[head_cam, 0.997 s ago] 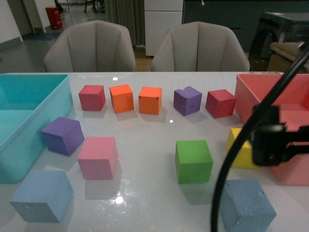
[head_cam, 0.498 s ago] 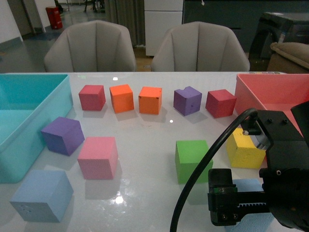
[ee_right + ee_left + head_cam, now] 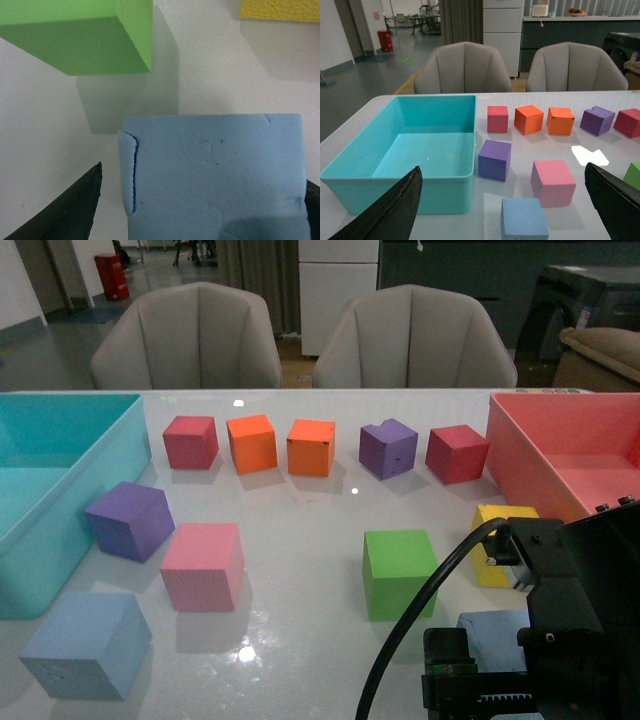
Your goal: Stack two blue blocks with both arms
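White table [image 3: 300,530]: my right gripper [image 3: 202,177] jaws apart, straddling blue block [image 3: 215,160] beside green cube [image 3: 75,35]; I'd centre squarely before closing.

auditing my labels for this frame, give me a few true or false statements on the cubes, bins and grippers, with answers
1. The turquoise plastic bin holds a cube. False: it is empty.
2. The right gripper is open, with its fingers on either side of a pale blue foam cube. True.
3. The two blue cubes are already stacked. False: the other pale blue foam cube sits apart, at the near left of the table.
4. The left gripper is open and holds nothing. True.
5. The green foam cube lies inside the pink plastic bin. False: it stands on the table, outside the bin.
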Controlling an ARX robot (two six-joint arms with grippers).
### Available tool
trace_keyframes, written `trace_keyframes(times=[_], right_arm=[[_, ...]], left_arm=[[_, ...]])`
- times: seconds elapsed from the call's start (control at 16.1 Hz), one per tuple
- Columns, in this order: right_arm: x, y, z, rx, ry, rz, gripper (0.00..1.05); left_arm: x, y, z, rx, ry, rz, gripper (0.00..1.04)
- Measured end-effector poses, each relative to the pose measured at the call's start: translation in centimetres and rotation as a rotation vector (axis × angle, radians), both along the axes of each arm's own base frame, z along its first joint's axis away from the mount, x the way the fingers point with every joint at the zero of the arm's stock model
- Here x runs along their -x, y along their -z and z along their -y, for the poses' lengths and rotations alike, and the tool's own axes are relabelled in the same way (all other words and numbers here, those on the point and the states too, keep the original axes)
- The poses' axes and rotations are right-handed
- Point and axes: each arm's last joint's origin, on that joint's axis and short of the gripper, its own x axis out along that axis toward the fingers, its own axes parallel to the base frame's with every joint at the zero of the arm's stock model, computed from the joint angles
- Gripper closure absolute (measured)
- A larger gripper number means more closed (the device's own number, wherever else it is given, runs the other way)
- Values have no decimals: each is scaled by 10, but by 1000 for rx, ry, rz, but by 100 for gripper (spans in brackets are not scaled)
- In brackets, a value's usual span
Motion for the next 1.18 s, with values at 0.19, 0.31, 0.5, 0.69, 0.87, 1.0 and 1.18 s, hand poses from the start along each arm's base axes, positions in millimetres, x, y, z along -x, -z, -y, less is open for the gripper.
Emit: trace_keyframes(times=[0.19,0.31,0.5,0.69,0.87,1.0,1.18], right_arm=[[1,0,1,-4,8,6,24],[6,-5,7,-4,22,6,47],[7,-15,10,-11,29,24,54],[9,-50,12,-42,31,97,60],[-17,-98,2,-68,24,216,61],[-54,-119,-16,-76,14,252,61],[-106,-114,-60,-62,-36,222,62]], left_arm=[[0,0,0,0,0,0,7],[0,0,0,0,0,0,7],[0,0,0,0,0,0,7],[0,0,0,0,0,0,7],[0,0,0,0,0,0,7],[0,0,0,0,0,0,7],[0,0,0,0,0,0,7]])
